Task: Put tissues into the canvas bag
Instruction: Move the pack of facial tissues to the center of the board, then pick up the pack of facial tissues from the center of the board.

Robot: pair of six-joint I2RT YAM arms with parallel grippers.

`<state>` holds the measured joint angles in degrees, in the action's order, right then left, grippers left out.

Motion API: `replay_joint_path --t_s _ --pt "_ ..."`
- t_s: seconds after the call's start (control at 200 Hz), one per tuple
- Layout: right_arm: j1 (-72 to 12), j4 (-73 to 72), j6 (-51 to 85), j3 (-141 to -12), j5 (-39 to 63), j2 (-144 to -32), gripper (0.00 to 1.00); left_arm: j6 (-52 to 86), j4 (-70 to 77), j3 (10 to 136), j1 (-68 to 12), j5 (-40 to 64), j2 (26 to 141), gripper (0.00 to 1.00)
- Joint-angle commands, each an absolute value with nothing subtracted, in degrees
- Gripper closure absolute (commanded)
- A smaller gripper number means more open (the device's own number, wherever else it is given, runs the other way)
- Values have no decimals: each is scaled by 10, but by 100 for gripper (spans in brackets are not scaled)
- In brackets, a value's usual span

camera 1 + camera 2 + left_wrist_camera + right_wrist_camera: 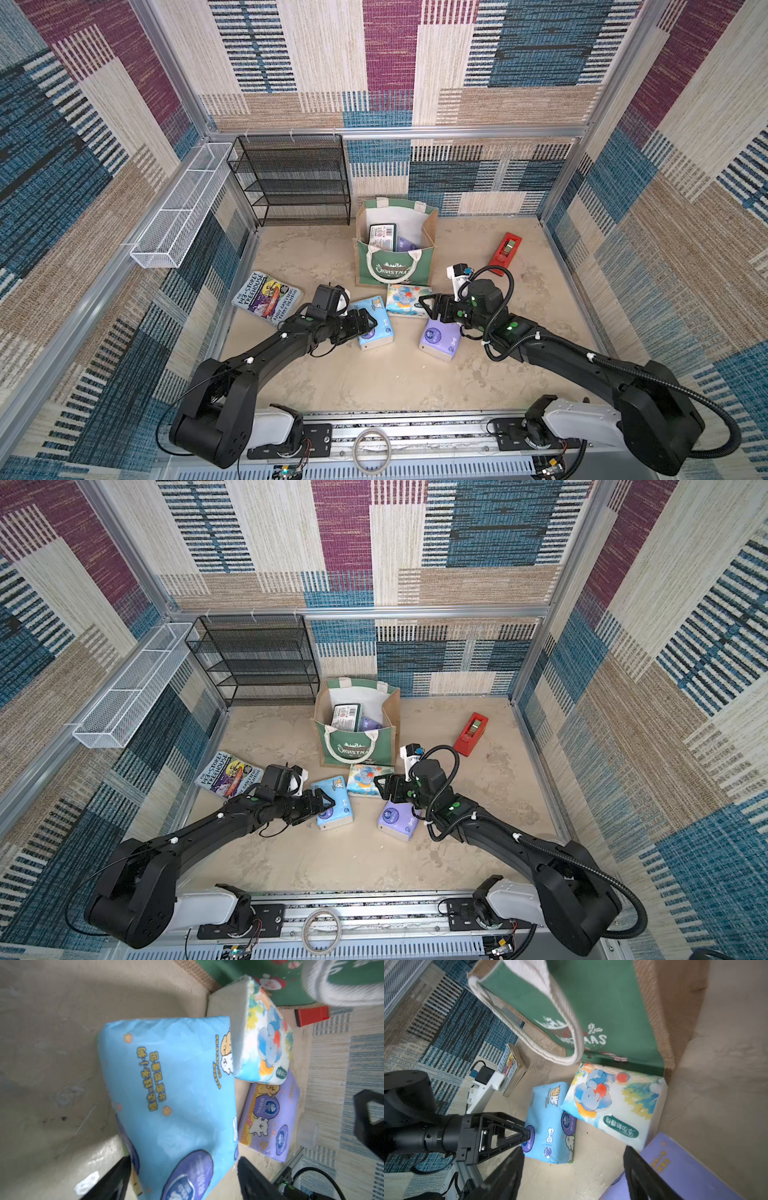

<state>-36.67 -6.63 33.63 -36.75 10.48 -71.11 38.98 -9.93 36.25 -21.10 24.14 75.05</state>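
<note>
Light blue tissue pack (381, 320) lies on the table (374, 386) in front of the canvas bag (395, 272). Its far corner touches the white elephant pack (405, 300), which lies against the foot of the bag's green front. A lilac pack (438, 338) rests to the right of the light blue one, near it but apart, and just beside the elephant pack. The bag stands upright and open. Inside it a flat green-and-white pack (382, 237) stands on edge with a second lilac pack (405, 244) beside it.

The left gripper (370, 329) is down at the near end of the light blue pack, jaws spread wide with one finger on each side of that end. The left wrist view shows a gap on one side, so the pack is straddled, not clamped. The right gripper (427, 307) hovers where the elephant pack and the lilac pack on the table meet, jaws wide apart and holding nothing.

A Treehouse book (266, 297) lies left of the packs. A red tape dispenser (504, 249) sits well to the right of the bag.
</note>
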Motion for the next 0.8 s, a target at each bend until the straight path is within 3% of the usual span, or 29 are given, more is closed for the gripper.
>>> replay_joint_path --t_s 0.0,0.24,0.491,0.797 --pt "-391 -104 340 -381 98 -741 24 421 -77 353 -202 234 731 13" --pt "-464 -57 293 -475 67 -863 35 415 -84 334 -146 272 711 11" --pt "-484 -18 312 -530 58 -944 42 389 -81 314 -125 280 695 4" --pt "-495 -23 321 -550 64 -995 43 385 -56 296 -121 307 707 4"
